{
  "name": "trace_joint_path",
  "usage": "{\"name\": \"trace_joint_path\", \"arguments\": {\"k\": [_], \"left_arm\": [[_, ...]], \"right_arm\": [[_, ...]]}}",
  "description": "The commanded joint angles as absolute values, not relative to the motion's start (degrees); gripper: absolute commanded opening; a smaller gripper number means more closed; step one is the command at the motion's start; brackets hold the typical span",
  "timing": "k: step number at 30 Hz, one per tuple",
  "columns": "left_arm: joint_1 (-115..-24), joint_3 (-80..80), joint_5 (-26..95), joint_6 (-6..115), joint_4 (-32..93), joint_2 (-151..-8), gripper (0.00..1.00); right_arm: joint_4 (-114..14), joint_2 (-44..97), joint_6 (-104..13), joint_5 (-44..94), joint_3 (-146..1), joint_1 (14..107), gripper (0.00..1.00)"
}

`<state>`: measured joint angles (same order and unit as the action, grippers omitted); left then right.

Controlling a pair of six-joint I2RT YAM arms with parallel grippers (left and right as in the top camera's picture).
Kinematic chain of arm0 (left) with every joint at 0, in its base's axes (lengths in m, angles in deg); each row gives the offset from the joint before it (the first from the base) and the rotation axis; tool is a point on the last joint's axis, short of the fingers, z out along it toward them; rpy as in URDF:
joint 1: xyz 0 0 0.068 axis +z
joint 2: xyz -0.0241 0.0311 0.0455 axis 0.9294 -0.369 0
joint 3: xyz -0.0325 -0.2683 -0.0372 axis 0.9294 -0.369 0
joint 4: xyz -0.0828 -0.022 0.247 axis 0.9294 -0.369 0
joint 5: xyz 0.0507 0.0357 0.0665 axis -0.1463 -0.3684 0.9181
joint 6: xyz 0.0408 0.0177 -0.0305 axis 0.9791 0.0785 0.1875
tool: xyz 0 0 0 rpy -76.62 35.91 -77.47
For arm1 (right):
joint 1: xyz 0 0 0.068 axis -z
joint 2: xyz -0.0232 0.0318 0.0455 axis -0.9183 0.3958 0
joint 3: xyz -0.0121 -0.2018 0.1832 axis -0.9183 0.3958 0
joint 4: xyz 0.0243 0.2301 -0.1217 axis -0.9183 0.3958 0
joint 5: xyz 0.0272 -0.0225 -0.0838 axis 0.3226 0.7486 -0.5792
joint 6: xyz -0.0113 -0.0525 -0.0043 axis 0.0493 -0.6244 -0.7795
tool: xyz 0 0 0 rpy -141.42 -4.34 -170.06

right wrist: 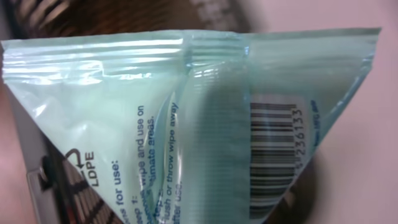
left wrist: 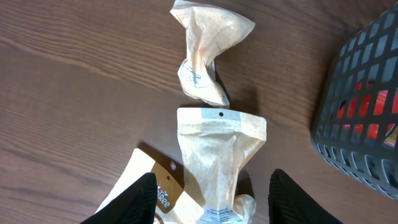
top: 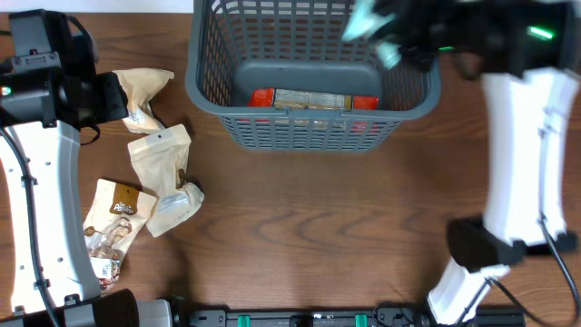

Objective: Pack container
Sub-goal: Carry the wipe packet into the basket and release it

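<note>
The container (top: 313, 73), a dark grey lattice basket, stands at the table's far middle with a red and tan packet (top: 313, 100) lying in it. My right gripper (top: 399, 41) hovers over its far right corner, shut on a pale green wipes packet (top: 368, 20). That packet (right wrist: 186, 124) fills the right wrist view and hides the fingers. My left gripper (left wrist: 211, 205) is open above the table on the left, its fingers (left wrist: 134, 202) apart over a flat tan pouch (left wrist: 217, 155). A crumpled tan pouch (left wrist: 205, 56) lies just beyond it.
A third pouch with a brown label (top: 116, 227) lies near the front left, partly over the flat pouch. The container's corner (left wrist: 367, 118) shows at the right of the left wrist view. Bare wooden table (top: 345, 227) spreads before the container.
</note>
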<state>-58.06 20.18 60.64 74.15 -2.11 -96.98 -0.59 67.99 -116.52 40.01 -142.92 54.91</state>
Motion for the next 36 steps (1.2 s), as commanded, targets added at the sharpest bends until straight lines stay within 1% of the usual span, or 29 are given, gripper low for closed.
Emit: {"name": "trace_joint_path", "arguments": {"k": [1, 4, 8, 10, 12, 14, 16, 17, 18, 20, 21, 27, 29, 31, 35, 36], "left_arm": [[-58.2, 20.3, 60.7, 74.5, -2.3, -97.2, 0.47], [-58.2, 20.3, 60.7, 74.5, -2.2, -97.2, 0.47], [-58.2, 20.3, 60.7, 74.5, -2.3, -97.2, 0.47], [-58.2, 20.3, 60.7, 74.5, -2.3, -97.2, 0.47], [-58.2, 20.3, 60.7, 74.5, -2.3, -97.2, 0.47], [-58.2, 20.3, 60.7, 74.5, -2.3, -97.2, 0.47], [-58.2, 20.3, 60.7, 74.5, -2.3, -97.2, 0.47], [-58.2, 20.3, 60.7, 74.5, -2.3, -97.2, 0.47], [-58.2, 20.3, 60.7, 74.5, -2.3, -97.2, 0.47], [-58.2, 20.3, 60.7, 74.5, -2.3, -97.2, 0.47], [-58.2, 20.3, 60.7, 74.5, -2.3, -97.2, 0.47], [-58.2, 20.3, 60.7, 74.5, -2.3, -97.2, 0.47], [-58.2, 20.3, 60.7, 74.5, -2.3, -97.2, 0.47], [-58.2, 20.3, 60.7, 74.5, -2.3, -97.2, 0.47], [-58.2, 20.3, 60.7, 74.5, -2.3, -97.2, 0.47], [-58.2, 20.3, 60.7, 74.5, -2.3, -97.2, 0.47]], "right_arm": [[0.9, 71.9, -132.2, 41.8, -142.8, 50.7, 0.01], [1.0, 76.7, -135.4, 41.9, -142.8, 49.1, 0.01], [2.2, 82.8, -135.5, 41.7, -142.8, 48.5, 0.01], [4.2, 85.8, -135.5, 41.6, -142.8, 48.5, 0.02], [6.4, 88.5, -135.4, 41.4, -142.8, 48.8, 0.09], [7.6, 91.1, -133.9, 40.3, -142.8, 49.1, 0.11], [7.4, 92.7, -130.1, 38.3, -142.8, 49.4, 0.18], [7.3, 92.9, -128.5, 37.9, -142.8, 49.5, 0.31], [7.2, 92.9, -127.2, 37.8, -142.8, 49.6, 0.41], [7.2, 92.3, -125.9, 37.8, -143.0, 49.8, 0.89], [7.2, 91.7, -125.9, 37.7, -143.2, 49.9, 0.93], [7.0, 84.8, -125.8, 37.3, -143.5, 51.1, 0.92], [6.2, 81.5, -125.3, 37.2, -143.5, 52.1, 0.9], [2.7, 78.0, -118.8, 34.7, -143.5, 53.7, 0.89], [-8.4, 70.7, -95.5, 23.2, -143.5, 60.0, 0.9], [-9.6, 69.6, -92.2, 22.3, -143.5, 61.6, 0.9]]}}
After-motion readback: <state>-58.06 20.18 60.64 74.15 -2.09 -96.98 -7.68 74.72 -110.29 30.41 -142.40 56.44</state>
